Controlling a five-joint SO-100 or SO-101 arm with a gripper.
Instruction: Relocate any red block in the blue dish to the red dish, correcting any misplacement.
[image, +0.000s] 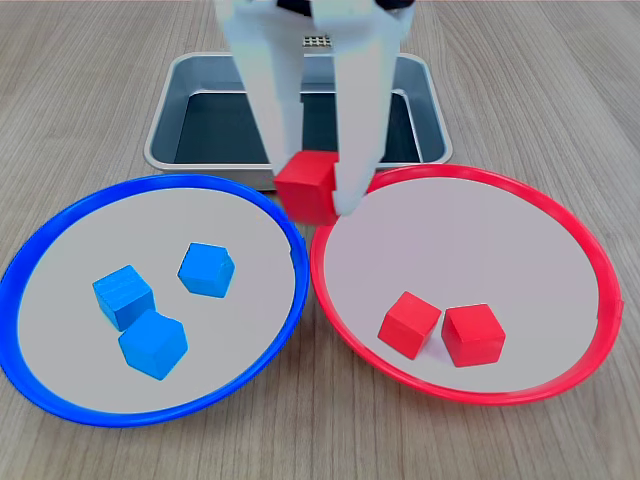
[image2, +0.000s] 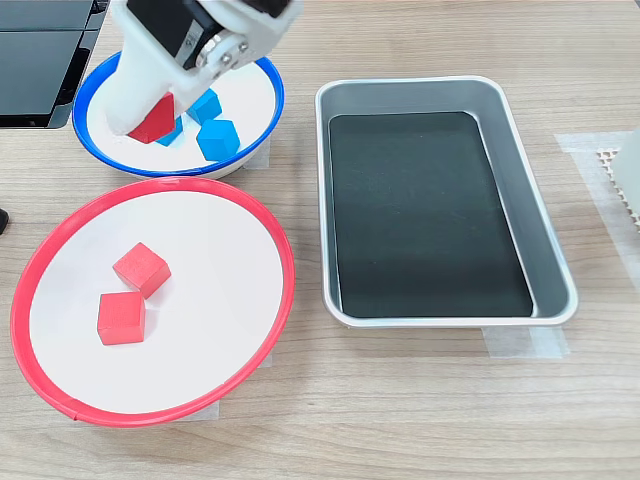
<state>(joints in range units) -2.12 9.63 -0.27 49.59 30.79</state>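
Holds the red block (image: 306, 183) in the white hand (image: 318, 200), above the gap between blue dish (image: 60, 225) and red dish (image: 560, 215).

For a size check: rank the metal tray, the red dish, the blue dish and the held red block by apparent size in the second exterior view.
1. red dish
2. metal tray, looks close to the red dish
3. blue dish, farther from camera and partly hidden
4. red block

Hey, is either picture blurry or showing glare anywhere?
In the first exterior view the gripper looms close and soft-edged, while the blue dish stays sharp. In the second exterior view the metal tray rim shows mild sheen; lighting is even, shadows faint.
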